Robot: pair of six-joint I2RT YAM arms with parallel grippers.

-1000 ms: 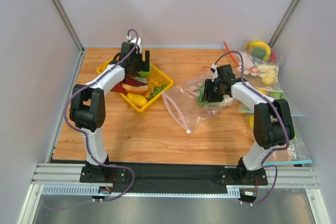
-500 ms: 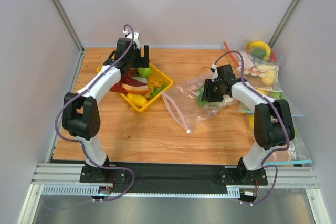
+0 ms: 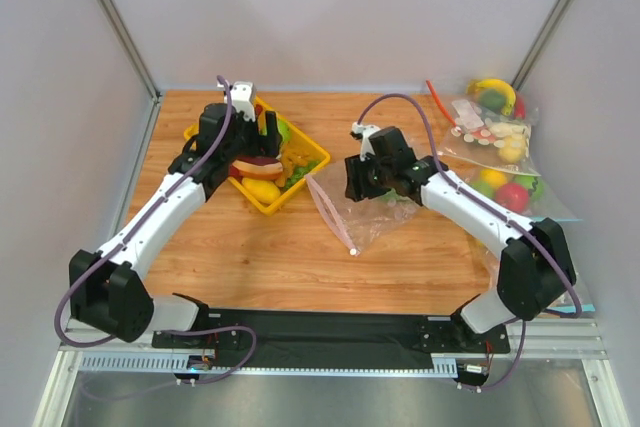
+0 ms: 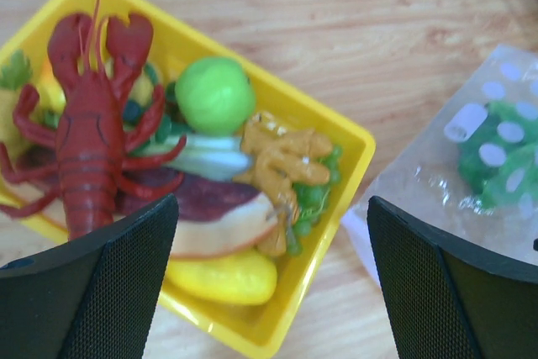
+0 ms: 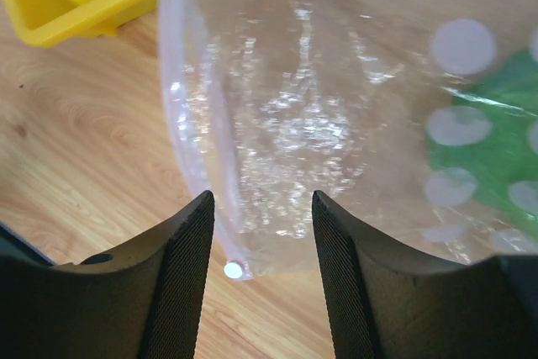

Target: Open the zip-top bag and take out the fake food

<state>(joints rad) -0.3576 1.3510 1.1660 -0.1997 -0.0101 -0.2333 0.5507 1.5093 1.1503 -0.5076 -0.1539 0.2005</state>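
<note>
Rectangular light-brown wooden table [image 3: 300,257], grain running left to right, enclosed by pale walls on the left, far and right sides. A flat black plate [image 3: 330,322] runs along its near edge. Far left of centre: a rectangular yellow plastic tray [image 3: 290,197], set cornerwise. Just right of the tray: a large clear crinkly plastic zip-top bag [image 3: 345,215], lying spread out, its pale pinkish-white zip strip [image 3: 330,212] on the left side, running from far to near. Far right corner: a heap of clear plastic bags [image 3: 490,132] holding toy fruit, well apart from the tray.
</note>
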